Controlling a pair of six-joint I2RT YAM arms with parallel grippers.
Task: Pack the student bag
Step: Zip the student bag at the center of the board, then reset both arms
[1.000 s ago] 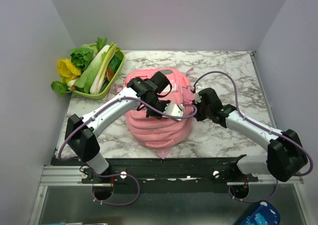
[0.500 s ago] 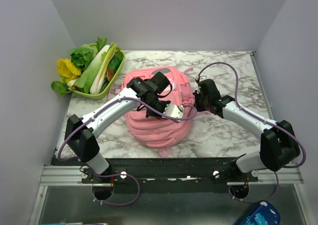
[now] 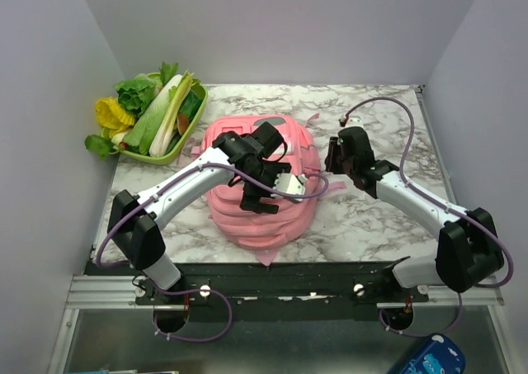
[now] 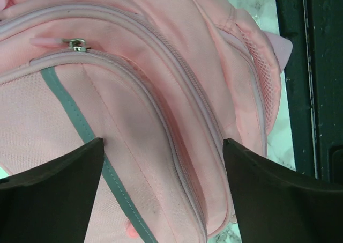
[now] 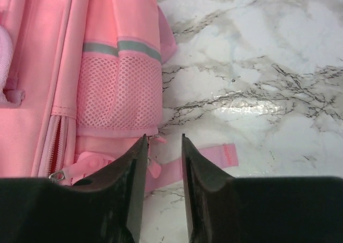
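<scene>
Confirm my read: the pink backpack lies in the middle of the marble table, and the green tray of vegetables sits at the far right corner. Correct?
Not quite. The green tray of vegetables sits at the far left corner, not the right; the top external view shows it. The pink backpack does lie in the middle of the marble table.

The left end effector (image 3: 262,199) hangs over the middle of the pink student bag (image 3: 239,217), which lies on the marble surface (image 3: 371,217). The right end effector (image 3: 332,156) is held above the table, with the bag's edge just to its left. Well beyond the left end effector, toward the far left, a green tray (image 3: 177,147) holds leafy vegetables.
</scene>
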